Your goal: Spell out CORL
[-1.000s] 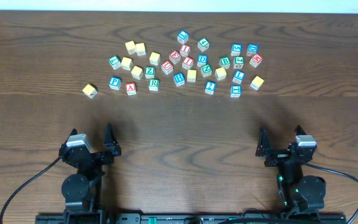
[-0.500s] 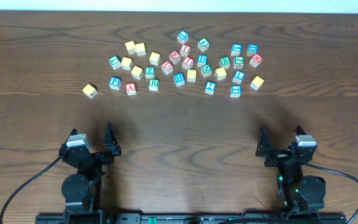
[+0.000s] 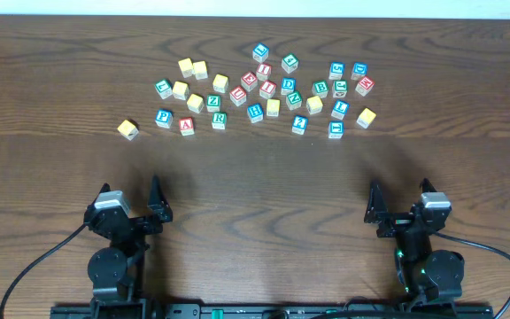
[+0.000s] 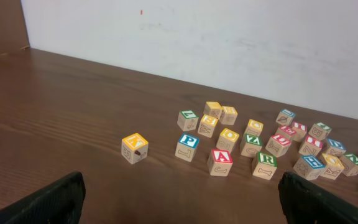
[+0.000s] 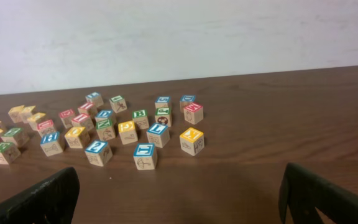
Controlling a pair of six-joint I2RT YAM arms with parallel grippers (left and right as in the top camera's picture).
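Step in hand: first pick for CORL, not yet begun. Left arm (image 3: 113,232) and right arm (image 3: 425,232) sit at the near edge of the surface (image 3: 255,190), one toward each near corner. Left jaws spread wide, nothing between them; right jaws the same.

Letter blocks (image 3: 264,89) lie in a loose cluster toward the far edge, about mid-width, well apart from both arms. Green R block (image 3: 219,119) is legible on the cluster's near-left fringe, near the red A block (image 3: 187,125). C, O and L not read with confidence in these views.

Judgement: R suits the left arm. Descend square to its faces, since the A block and other neighbours leave narrow gaps. Confirm the remaining letters from the wrist views before committing. The middle blocks are packed close, so the jaws may nudge neighbours there. Lone yellow block (image 3: 128,129) sits toward the left edge, out of the way
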